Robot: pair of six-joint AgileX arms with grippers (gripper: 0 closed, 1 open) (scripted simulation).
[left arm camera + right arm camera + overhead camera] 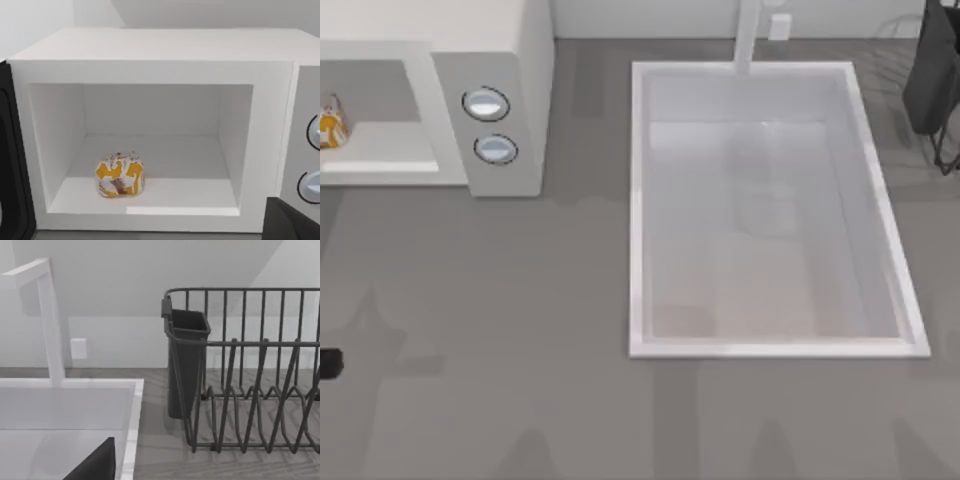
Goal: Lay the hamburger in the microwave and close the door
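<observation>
My way into the microwave [150, 70] cavity is open: door [12, 165] swung aside, only the hamburger [120, 174] on the floor, front left.

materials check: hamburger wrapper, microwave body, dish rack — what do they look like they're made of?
Hamburger: paper wrapper, matte, judging by its creases and orange-yellow print on white. Microwave: smooth off-white shell with soft sheen, painted metal or plastic; cannot tell which. Dish rack: thin dark bent rods, likely coated metal wire; its dark solid-walled cup looks like plastic.
</observation>
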